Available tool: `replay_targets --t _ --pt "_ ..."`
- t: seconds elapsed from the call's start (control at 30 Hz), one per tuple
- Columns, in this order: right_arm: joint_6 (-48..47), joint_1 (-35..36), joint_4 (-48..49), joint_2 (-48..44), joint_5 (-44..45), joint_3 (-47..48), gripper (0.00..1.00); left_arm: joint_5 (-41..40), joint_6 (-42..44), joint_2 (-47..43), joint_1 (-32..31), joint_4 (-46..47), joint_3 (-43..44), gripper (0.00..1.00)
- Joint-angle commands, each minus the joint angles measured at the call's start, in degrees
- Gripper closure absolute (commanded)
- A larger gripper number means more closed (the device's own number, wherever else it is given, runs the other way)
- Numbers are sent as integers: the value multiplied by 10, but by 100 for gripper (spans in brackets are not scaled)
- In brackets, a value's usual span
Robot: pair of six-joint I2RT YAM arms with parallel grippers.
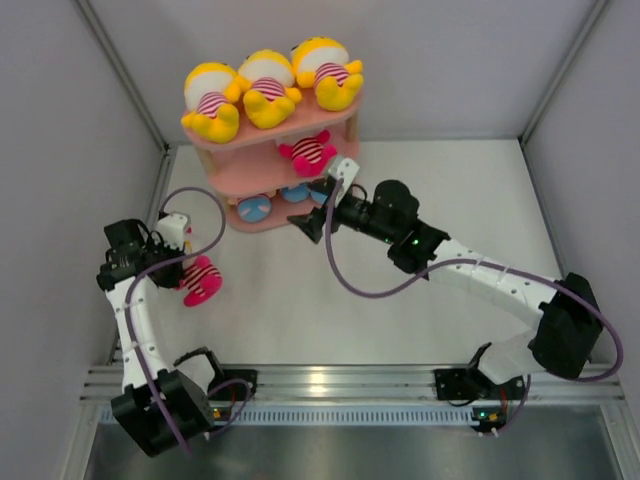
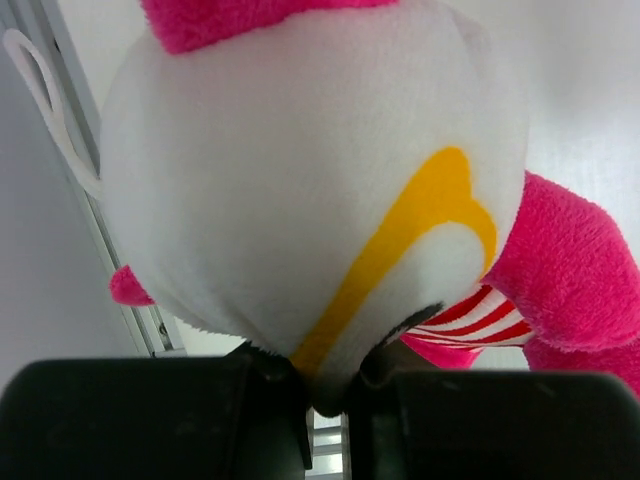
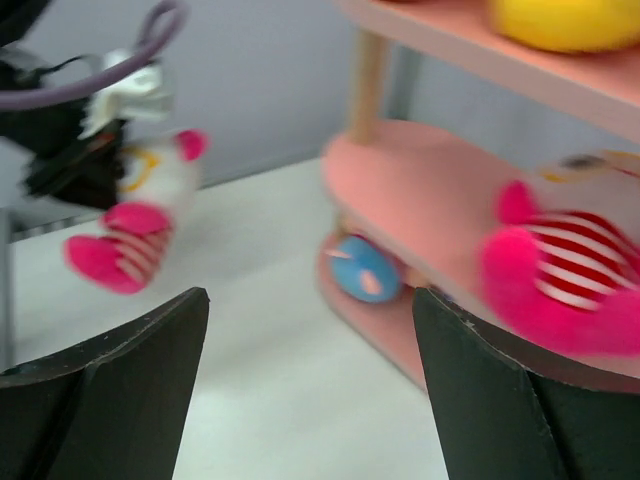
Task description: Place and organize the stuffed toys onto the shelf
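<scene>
The left fingers [image 2: 150,420] are clamped on the white head of a pink-limbed toy [image 1: 200,281], which hangs off to the front left of the shelf [image 1: 232,172], apart from it. The right fingers [image 3: 110,390] stand wide apart (nothing between them) just in front of the shelf's middle board, where another pink toy [image 1: 306,152] lies. Three yellow toys [image 1: 265,88] fill its top board.

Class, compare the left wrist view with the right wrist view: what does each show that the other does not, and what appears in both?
Only the left wrist view: close up, the left hand shut on the white head of the held pink toy, with its yellow mark. Only the right wrist view: the shelf, a second pink toy on its middle board, a blue toy below, and the open right hand. Both: the held pink toy.
</scene>
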Motion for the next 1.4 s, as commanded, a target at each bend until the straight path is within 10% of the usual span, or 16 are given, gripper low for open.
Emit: replay_targets --t 0.0,0.73,0.83,0.9,0.97,1.23,1.37 --pt "-63 110 81 -6 -19 -34 17 92 -7 -38 1 -73 72 100" --pt "-76 255 108 275 8 138 19 163 -11 -90 -1 -176 140 100" --pt "-58 255 81 298 50 177 36 160 -13 -90 0 -177 141 100" --pt "-51 255 62 309 68 199 83 155 -16 -90 -1 -176 140 100" --pt "-50 254 46 298 88 194 100 144 -20 -87 -1 -176 143 100" --pt "-44 211 -13 156 56 74 100 -21 -52 -54 1 -174 177 4" --pt "-72 195 -60 98 52 41 100 -81 -57 -36 1 -155 178 2"
